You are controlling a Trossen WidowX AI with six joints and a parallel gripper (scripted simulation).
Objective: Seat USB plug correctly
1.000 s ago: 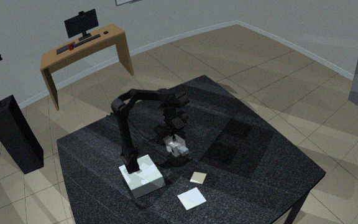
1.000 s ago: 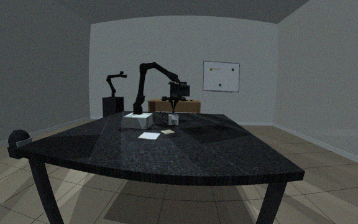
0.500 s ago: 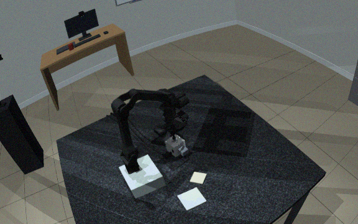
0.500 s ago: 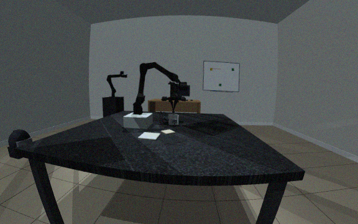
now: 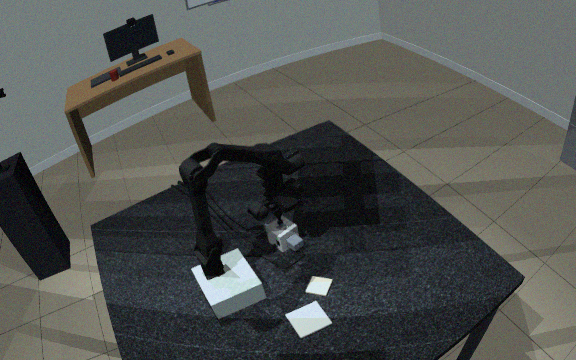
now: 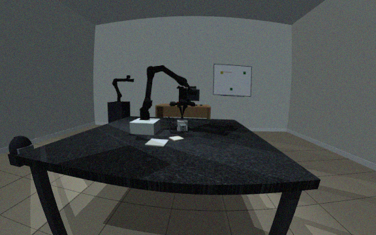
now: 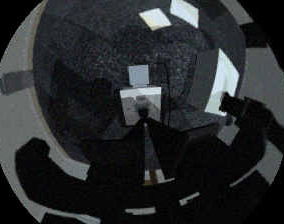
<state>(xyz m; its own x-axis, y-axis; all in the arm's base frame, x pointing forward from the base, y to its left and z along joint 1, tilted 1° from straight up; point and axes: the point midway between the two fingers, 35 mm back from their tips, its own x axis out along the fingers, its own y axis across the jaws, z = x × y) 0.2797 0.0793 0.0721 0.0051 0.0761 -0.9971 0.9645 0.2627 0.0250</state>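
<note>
Right at the centre of the wrist view, the gripper (image 5: 279, 220) (image 6: 182, 117) (image 7: 145, 120) is pinching what must be the dark USB plug (image 5: 280, 221) (image 7: 143, 112) atop the pale power cube (image 5: 279, 234) (image 6: 182, 123) (image 7: 140, 106), and any sideways tug while it's jammed could drag the cube or twist the plug loose!

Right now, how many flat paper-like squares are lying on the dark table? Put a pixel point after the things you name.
2. The smaller, cream one (image 5: 319, 285) (image 6: 176, 138) (image 7: 155, 19) lies nearer the power cube (image 5: 274, 231) (image 6: 182, 121) (image 7: 128, 107); the larger, whiter one (image 5: 309, 319) (image 6: 156, 142) (image 7: 185, 13) lies farther from it. Others could be hidden behind the arm or white base block (image 5: 238, 300) (image 6: 142, 128) (image 7: 227, 82).
</note>
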